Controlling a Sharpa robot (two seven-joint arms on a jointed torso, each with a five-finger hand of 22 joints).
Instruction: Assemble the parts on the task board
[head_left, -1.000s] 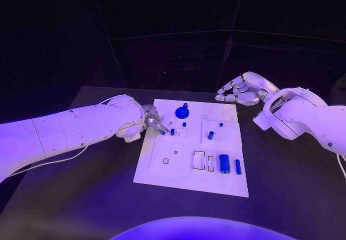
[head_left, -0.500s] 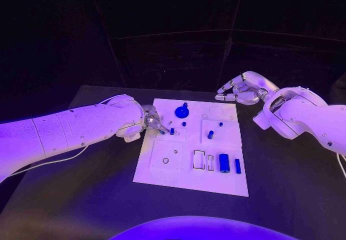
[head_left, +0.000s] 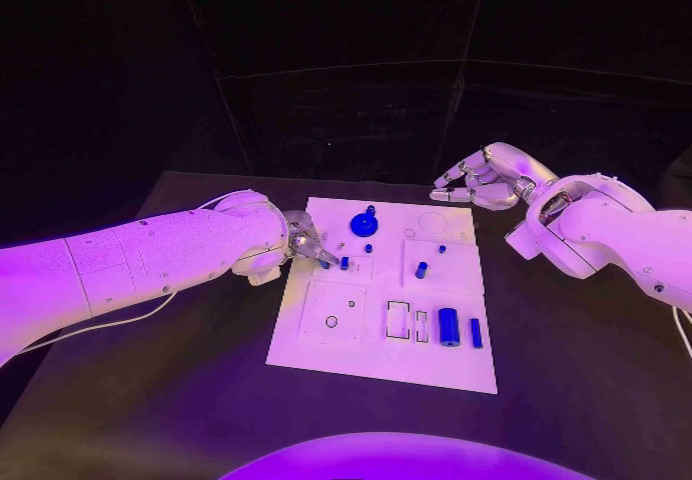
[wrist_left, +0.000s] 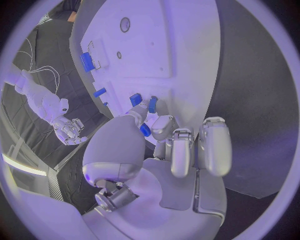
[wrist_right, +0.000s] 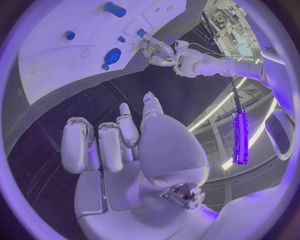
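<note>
Nothing on the table has shifted since the earlier frames; both of my arms sit where they were, and only the light has changed. My left hand (head_left: 306, 246) hangs over the far-left part of the white flat task board (head_left: 382, 300), with its fingertips (wrist_left: 155, 125) drawn together on a small blue peg (wrist_left: 145, 130). In the left wrist view the peg sits pinched between thumb and finger while the other fingers stay curled and out of the way. I judge I hold it this way so the peg's free end can be steered down into a seat. Two more small blue pieces (wrist_left: 144, 101) stand on the board just beyond my fingertips, so the target socket is probably close by.

My right hand (head_left: 482, 180) rests off the far corner of the board with its fingers curled and nearly closed, holding nothing. I keep it there, I think, to leave the board clear for my left hand.

Well away from my left hand toward the board's near edge lie a thick blue cylinder (head_left: 449, 327) and a thinner blue rod (head_left: 476, 333) beside two rectangular slots. A round blue disc with a knob (head_left: 364, 225) sits just beyond my left fingertips.
</note>
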